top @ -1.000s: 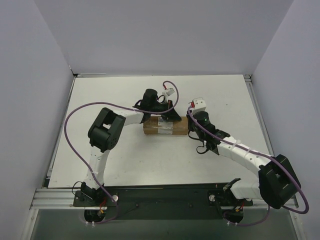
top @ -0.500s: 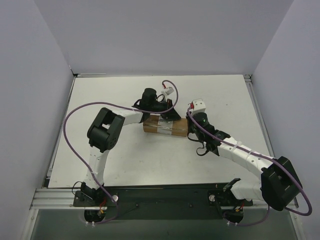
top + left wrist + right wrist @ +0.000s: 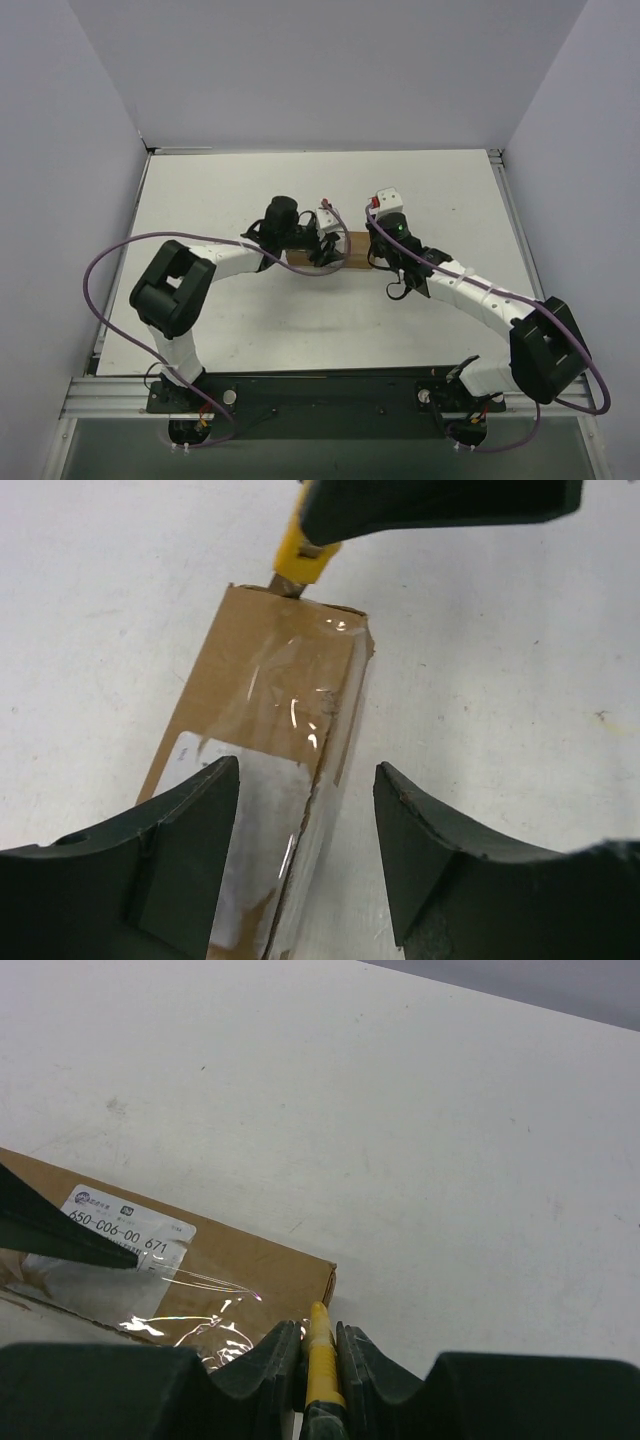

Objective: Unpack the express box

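The express box [image 3: 262, 730] is lying flat on the table [image 3: 450, 1110]. The left gripper [image 3: 305, 775] is straddling the box's label end with its jaws wide; contact with the box's sides cannot be confirmed. The right gripper [image 3: 318, 1332] is clamping a yellow utility knife [image 3: 300, 555], whose tip is meeting the box's opposite end at the clear tape [image 3: 300, 695]. Assessment: the left jaws should be steadying the box before cutting, with the blade running shallow along the taped seam.

Matt cardboard express box [image 3: 262, 665], glossy clear tape [image 3: 298, 715]
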Action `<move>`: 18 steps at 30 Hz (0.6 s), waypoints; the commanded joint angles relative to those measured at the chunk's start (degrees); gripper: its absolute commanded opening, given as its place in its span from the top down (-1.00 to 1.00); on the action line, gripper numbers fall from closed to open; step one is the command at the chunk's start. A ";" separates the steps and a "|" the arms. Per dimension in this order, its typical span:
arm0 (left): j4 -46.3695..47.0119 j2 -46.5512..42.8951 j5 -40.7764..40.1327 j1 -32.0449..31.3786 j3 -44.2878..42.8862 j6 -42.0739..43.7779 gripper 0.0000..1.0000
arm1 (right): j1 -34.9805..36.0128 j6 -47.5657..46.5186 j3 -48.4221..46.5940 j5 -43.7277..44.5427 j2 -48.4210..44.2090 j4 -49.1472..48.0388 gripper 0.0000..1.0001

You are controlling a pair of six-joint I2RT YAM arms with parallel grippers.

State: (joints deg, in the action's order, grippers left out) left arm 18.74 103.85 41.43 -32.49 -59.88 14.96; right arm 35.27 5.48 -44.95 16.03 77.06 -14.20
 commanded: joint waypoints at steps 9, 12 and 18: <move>19.57 7.40 -8.38 -5.39 0.73 13.78 -0.32 | -0.73 1.20 -4.97 -2.67 3.80 4.79 1.00; 23.88 9.86 -12.85 -6.79 0.47 11.68 -0.31 | -0.64 2.26 -5.06 -3.02 4.68 5.41 1.00; 25.65 11.98 -16.98 -9.61 -1.64 9.12 -0.26 | -0.90 2.79 -6.38 -3.99 6.08 6.90 1.00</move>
State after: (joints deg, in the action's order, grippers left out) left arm 39.48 114.15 29.17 -40.42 -58.37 25.52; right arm 34.24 6.09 -49.52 14.96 81.03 -11.79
